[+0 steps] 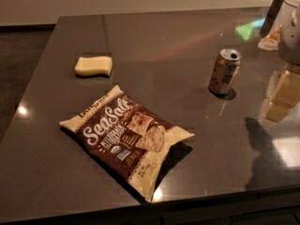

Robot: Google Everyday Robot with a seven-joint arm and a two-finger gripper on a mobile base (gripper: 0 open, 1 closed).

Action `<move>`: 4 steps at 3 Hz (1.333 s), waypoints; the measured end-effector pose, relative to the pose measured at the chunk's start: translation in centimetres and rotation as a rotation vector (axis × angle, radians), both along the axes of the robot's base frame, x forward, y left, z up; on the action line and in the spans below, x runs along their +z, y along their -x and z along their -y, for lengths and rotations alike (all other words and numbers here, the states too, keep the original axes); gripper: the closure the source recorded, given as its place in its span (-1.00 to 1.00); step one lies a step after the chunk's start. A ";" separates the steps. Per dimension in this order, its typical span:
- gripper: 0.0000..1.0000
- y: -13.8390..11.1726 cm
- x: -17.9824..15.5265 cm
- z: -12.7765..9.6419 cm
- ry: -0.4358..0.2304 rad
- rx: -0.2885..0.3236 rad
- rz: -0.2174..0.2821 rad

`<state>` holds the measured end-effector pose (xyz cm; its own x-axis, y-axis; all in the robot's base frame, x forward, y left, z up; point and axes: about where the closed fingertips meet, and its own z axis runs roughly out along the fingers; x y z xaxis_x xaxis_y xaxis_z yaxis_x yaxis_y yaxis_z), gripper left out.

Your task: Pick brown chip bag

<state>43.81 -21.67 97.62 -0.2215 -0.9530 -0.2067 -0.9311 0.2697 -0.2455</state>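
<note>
Brown chip bag (126,139): lies flat, face up, on the dark glossy table (51,172), turned diagonally, its near corner just beside the front edge.

Risks, as judged:
- The film is smooth and the tabletop is slick. A pinch from straight above may skate the bag sideways rather than gather it. A push toward the front could tip that near corner over the edge.
- The bag looks slightly puffed. Closing hard on the middle could crush the crackers inside; a crimped end seam seems the safer hold.
- The can (224,71) stands upright, well apart from the bag but roughly between it and the gripper. A low sweep across could knock it over.

Appearance: dark brown front, cream end seams, white "Sea Salt" script, cracker picture. Creased film, unopened as far as can be told.

Sponge (93,65): pale yellow, behind the bag, apart from it, out of the way.

Gripper (291,32): probably the pale shape at the far right edge, mostly cut off by the frame, well away from the bag. Whether it is released or clenched, I cannot tell. It is grasping nothing that shows.
</note>
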 end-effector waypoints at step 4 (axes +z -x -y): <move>-1.00 -2.8 2.1 -9.4 -0.185 0.117 -0.043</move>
